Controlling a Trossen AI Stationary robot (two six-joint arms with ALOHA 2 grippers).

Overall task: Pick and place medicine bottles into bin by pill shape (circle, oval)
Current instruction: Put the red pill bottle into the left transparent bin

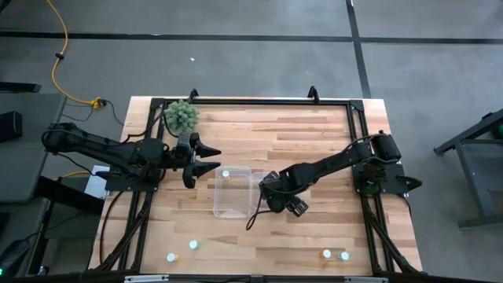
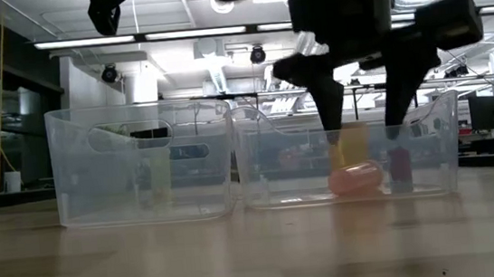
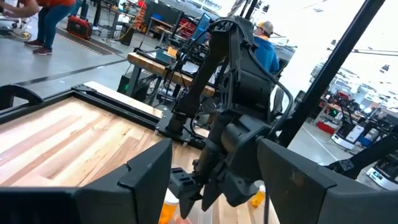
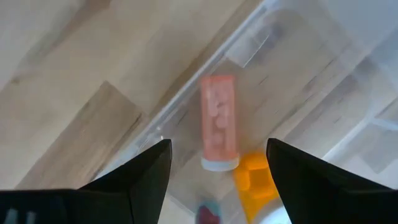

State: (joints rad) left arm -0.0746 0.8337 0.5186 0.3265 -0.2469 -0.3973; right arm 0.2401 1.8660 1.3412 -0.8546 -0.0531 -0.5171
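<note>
While the right end effector (image 1: 269,189) hangs open and empty over the right bin (image 1: 259,174) at frame centre, a pink bottle (image 4: 218,121) lies on its side on the bin floor directly beneath the spread fingers, with an orange bottle (image 4: 256,176) just beside it and a darker red one (image 2: 400,164) near that. Seen at tabletop level, the fingertips dip inside the bin walls but touch nothing, so this looks like a drop already made. Left of centre, the left end effector (image 1: 206,157) hovers open and empty beside the left bin (image 1: 233,206), close to a fuzzy plant (image 1: 181,117). One white-capped bottle (image 1: 225,174) stands in the upper part of the left bin.

Roughly half the job appears done: about four bottles sit in bins. Four more wait on the tabletop (image 1: 314,134) along the lower edge of the high view, two at lower left (image 1: 192,244) and two at lower right (image 1: 327,254). Pill shapes cannot be read, so whether the sorting is right cannot be judged
</note>
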